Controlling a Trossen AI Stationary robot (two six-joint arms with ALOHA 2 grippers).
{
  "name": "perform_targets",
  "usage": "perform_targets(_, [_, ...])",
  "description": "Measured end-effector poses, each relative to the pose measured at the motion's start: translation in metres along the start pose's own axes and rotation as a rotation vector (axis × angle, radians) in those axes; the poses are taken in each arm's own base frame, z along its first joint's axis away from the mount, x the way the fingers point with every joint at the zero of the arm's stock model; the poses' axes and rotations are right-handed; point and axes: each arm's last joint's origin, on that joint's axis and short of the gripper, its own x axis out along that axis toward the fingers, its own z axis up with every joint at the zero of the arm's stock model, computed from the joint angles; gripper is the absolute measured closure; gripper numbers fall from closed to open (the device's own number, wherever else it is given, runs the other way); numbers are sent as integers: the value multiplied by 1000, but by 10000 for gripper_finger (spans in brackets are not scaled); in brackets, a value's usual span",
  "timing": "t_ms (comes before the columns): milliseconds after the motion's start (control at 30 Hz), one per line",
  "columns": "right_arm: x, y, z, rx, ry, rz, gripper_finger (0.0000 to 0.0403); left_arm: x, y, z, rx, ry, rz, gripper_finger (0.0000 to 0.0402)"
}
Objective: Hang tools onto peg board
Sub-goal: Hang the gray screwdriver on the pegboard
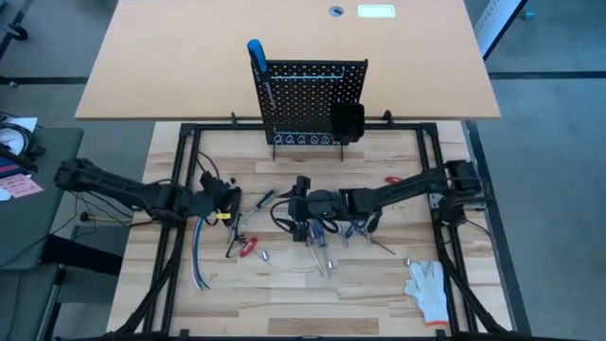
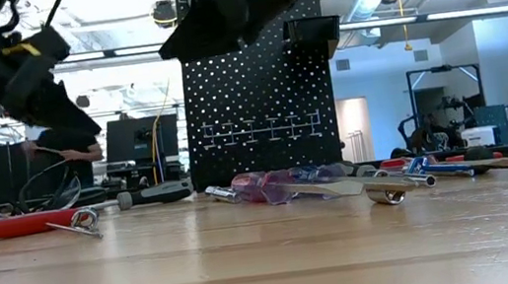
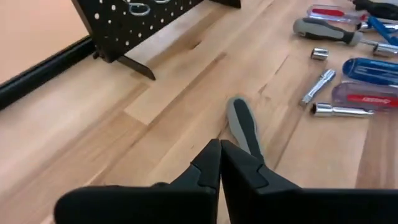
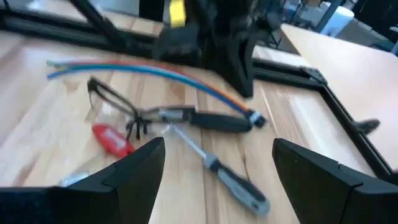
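You've got one peg board (image 1: pixel 310 101), one white glove (image 1: pixel 430 288), one blue-handled screwdriver (image 1: pixel 258 59) hung, two arms; loose tools too jumbled to count.

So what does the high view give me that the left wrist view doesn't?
Only the high view shows the white glove, the blue-handled screwdriver already on the board, the open right gripper over the tool pile and the bundle of coloured cables. Only the left wrist view shows the left gripper shut above a grey-and-black handle. Both show the black perforated peg board and scattered tools.
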Motion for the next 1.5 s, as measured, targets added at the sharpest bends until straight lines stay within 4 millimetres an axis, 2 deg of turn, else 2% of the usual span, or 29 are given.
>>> perform_targets(200, [5,-1,8,11,-39,93,97,1,-4,-9,-24,-34,-32,401])
perform_targets(467, [7,-8,7,8,-52,187,97,1,-12,-17,-56,-132,-131,401])
perform_targets(733, [7,-9,6,9,-53,259,97,8,-7,-35,-155,-161,-153,400])
perform_targets(933, [18,-12,-4,24,-72,351,107,9,-7,-38,-110,-172,-157,352])
perform_targets(1067, [31,-17,-12,33,-87,348,138,9,-7,-38,-97,-168,-157,303])
perform_targets(1133, [40,-20,-18,43,-64,348,166,9,-7,-38,-84,-168,-157,281])
perform_targets(1233, [42,-26,-23,76,-14,349,217,8,-8,-38,-63,-154,-195,259])
perform_targets(1367, [42,-31,-23,83,9,341,277,9,-10,-40,-20,-133,-232,253])
perform_targets(1500, [45,-28,-28,88,22,347,307,11,-14,-37,4,-123,-205,262])
